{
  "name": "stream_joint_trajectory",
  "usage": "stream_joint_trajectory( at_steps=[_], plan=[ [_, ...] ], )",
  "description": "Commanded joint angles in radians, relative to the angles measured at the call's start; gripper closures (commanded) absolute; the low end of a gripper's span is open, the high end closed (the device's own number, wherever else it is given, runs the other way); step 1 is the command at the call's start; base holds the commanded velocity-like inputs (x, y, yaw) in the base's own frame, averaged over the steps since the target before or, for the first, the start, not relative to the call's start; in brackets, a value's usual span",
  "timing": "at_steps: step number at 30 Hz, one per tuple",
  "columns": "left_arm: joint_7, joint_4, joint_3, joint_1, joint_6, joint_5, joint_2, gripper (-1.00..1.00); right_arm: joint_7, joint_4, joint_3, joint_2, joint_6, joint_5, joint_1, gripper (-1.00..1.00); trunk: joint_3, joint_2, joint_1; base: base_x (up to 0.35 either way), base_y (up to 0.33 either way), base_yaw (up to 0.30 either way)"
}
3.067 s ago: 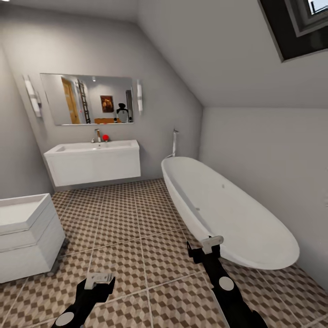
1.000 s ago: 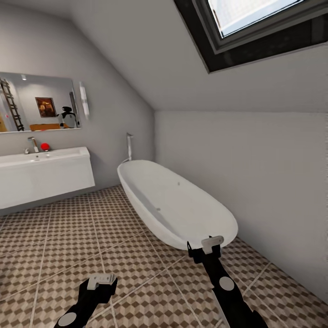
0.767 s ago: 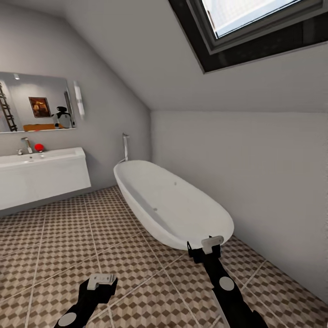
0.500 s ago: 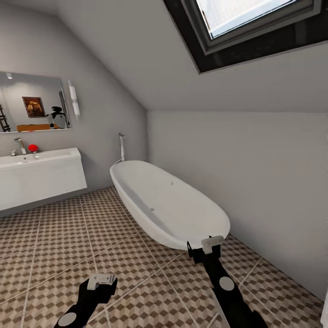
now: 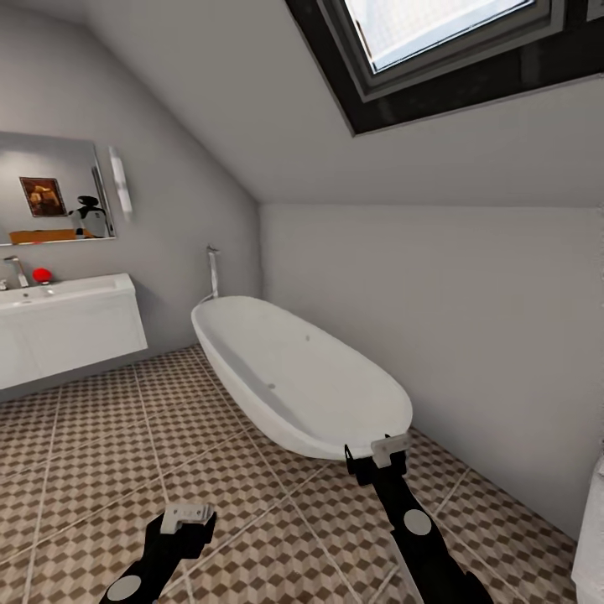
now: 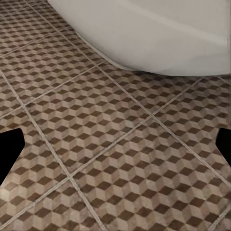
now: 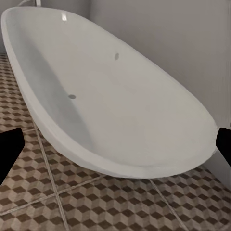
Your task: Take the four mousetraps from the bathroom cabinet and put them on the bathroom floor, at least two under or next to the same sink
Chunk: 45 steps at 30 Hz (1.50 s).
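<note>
The mousetraps and the cabinet are out of view. The bathroom floor (image 5: 101,453) of brown and beige cube-pattern tiles spreads ahead. The white wall-hung bathroom sink (image 5: 59,323) with its chrome tap hangs at the far left of the head view. My left gripper (image 5: 186,513) hovers low over the tiles, open and empty; in the left wrist view it (image 6: 115,149) has only floor (image 6: 96,144) between its fingers. My right gripper (image 5: 384,453) is held near the tub's near end, open and empty, and in its wrist view it (image 7: 115,147) faces the tub.
An oval white bathtub (image 5: 294,377) stands along the right wall, with its rim (image 7: 120,163) close in front of the right gripper. A sloped ceiling holds a skylight (image 5: 436,33). A mirror (image 5: 50,189) hangs over the sink. A white object (image 5: 591,537) juts in at the lower right edge.
The whole view has swung to the right: sink and mirror slid toward the left edge, the tub shifted left, more skylight shows. Both arms hold the same pose.
</note>
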Motion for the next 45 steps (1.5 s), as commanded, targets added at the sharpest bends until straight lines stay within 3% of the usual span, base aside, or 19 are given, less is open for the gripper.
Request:
stream_joint_trajectory(
  at_steps=[1,25,45],
  plan=[
    [0.0,-0.001,-0.001,0.0,0.006,-0.001,0.0,-1.0,-0.006,-0.001,0.002,0.0,0.008,0.01,-0.001,-1.0,-0.001,-0.001,0.0,0.0,0.0,-0.099],
    [0.0,-0.001,-0.001,0.0,0.006,-0.001,0.0,-1.0,-0.006,0.0,0.002,-0.001,0.008,0.011,-0.001,-1.0,-0.001,-0.001,0.0,0.0,0.0,-0.084],
    [0.0,-0.001,-0.008,0.0,0.006,0.0,0.0,-1.0,-0.005,-0.001,0.002,-0.001,0.01,0.01,-0.001,-1.0,0.009,-0.001,0.0,0.0,0.0,-0.223]
  ],
)
